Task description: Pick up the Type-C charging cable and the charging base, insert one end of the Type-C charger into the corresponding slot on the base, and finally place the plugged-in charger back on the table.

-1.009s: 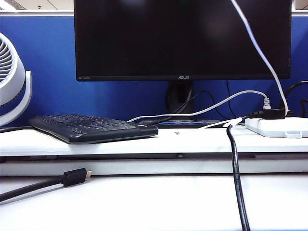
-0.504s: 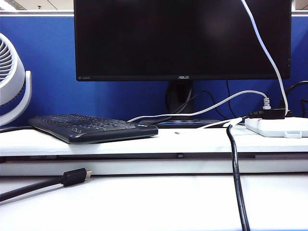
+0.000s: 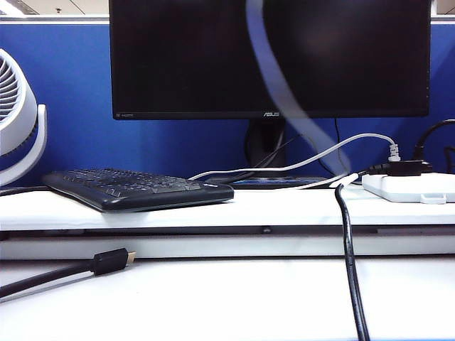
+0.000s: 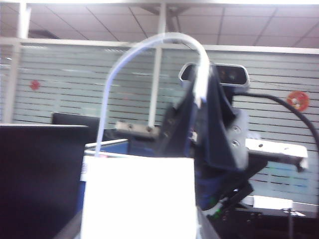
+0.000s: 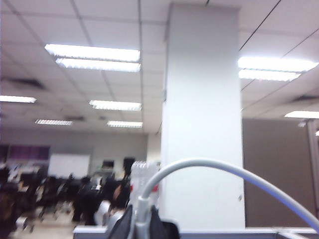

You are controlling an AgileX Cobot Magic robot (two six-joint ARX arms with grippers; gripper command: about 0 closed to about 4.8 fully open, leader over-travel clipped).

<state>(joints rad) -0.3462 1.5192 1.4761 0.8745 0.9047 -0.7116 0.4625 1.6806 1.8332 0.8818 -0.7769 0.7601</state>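
Both grippers are up out of the exterior view. In the left wrist view the charging base [image 4: 138,196], a plain white block, fills the space at my left gripper [image 4: 139,226], which is shut on it; the fingers themselves barely show. Facing it is my right gripper [image 4: 202,107], shut on the end of the Type-C charging cable [image 4: 149,40], which arches over above the base. The right wrist view shows the cable's plug end [image 5: 142,211] pinched between the dark fingers [image 5: 160,226]. A blurred stretch of the cable [image 3: 274,78] hangs across the monitor.
On the raised shelf sit a black monitor [image 3: 185,57], a black keyboard [image 3: 135,188], a white fan [image 3: 18,114] and a white power strip [image 3: 412,186]. A gold-tipped black cable [image 3: 106,261] and a thick black cable [image 3: 350,263] lie on the table [image 3: 227,298].
The white cable has swung from the right side, near the power strip, leftward to the middle of the monitor, and now shows blurred.
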